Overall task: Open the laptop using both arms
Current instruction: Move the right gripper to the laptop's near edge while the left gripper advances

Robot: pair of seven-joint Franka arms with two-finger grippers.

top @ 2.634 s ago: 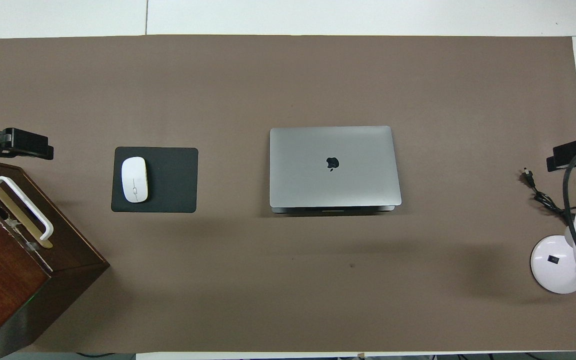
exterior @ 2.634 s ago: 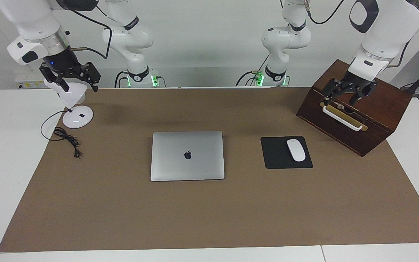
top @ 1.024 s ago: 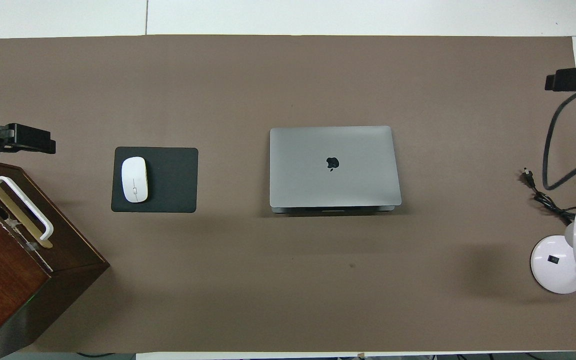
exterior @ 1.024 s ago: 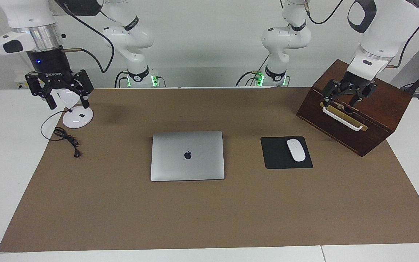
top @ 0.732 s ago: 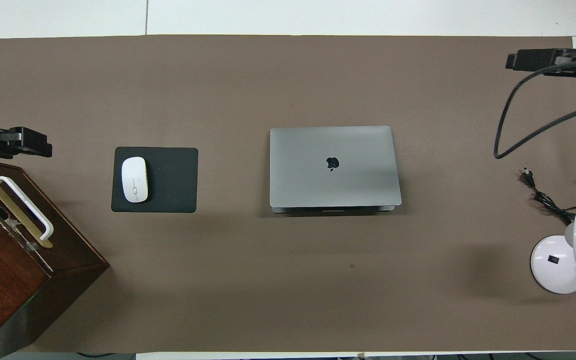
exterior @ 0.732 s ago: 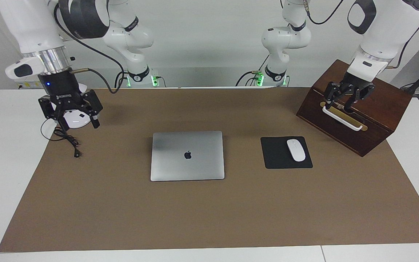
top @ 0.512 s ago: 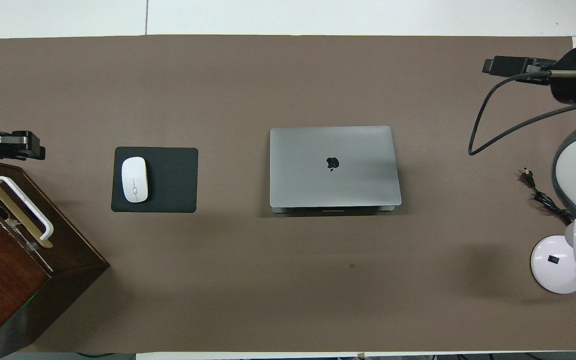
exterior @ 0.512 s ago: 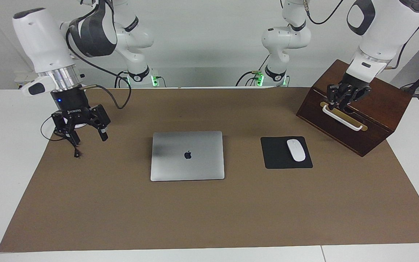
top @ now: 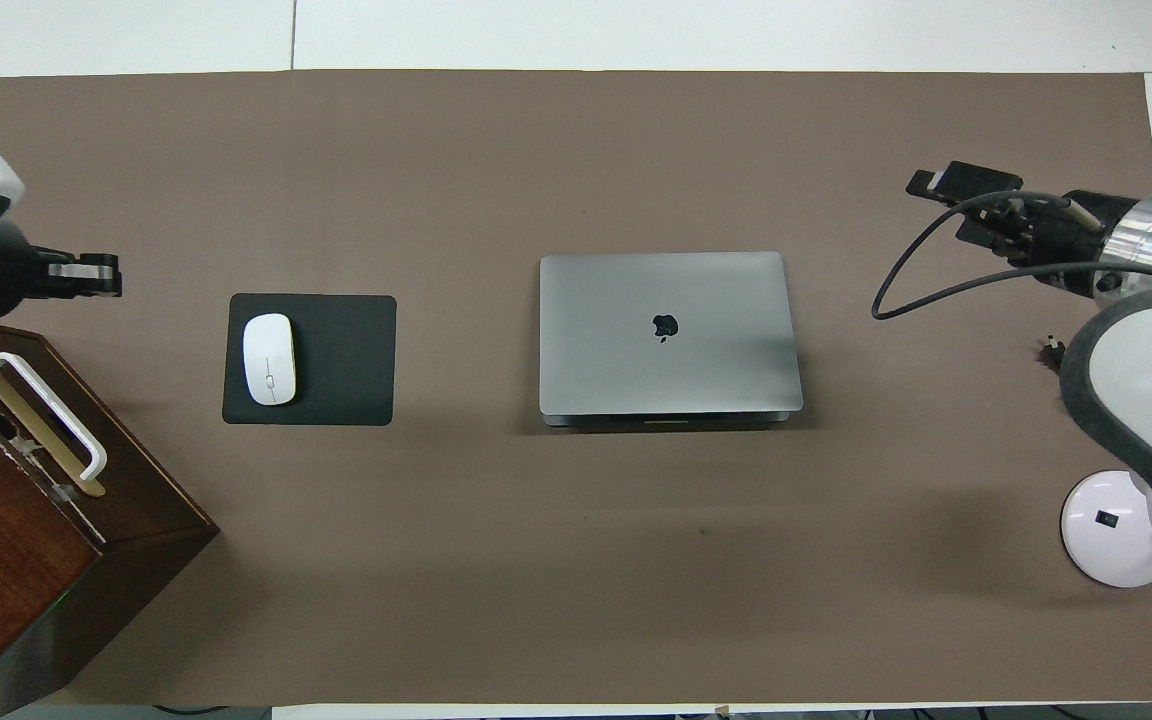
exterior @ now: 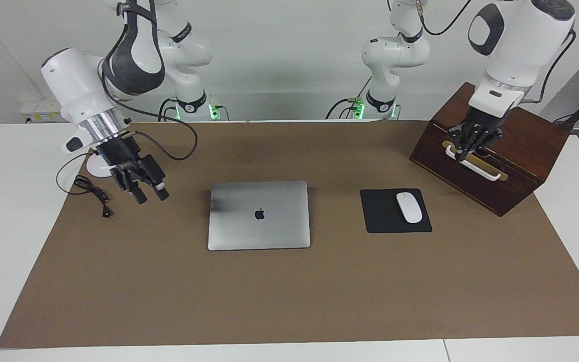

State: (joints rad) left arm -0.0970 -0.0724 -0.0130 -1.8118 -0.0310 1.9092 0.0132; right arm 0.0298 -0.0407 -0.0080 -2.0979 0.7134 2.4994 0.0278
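The silver-grey laptop lies closed in the middle of the brown mat, its dark logo facing up. My right gripper hangs open and tilted over the mat, between the lamp's cable and the laptop's edge at the right arm's end; nothing is in it. My left gripper is shut with its fingertips together, empty, just above the white handle of the wooden box. Neither gripper touches the laptop.
A black mouse pad carrying a white mouse lies beside the laptop toward the left arm's end. A dark wooden box stands past it. A white lamp base and its black cable sit at the right arm's end.
My right arm swung down from above the lamp toward the laptop, its gripper still open. My left gripper closed its fingers and shifted slightly over the box handle.
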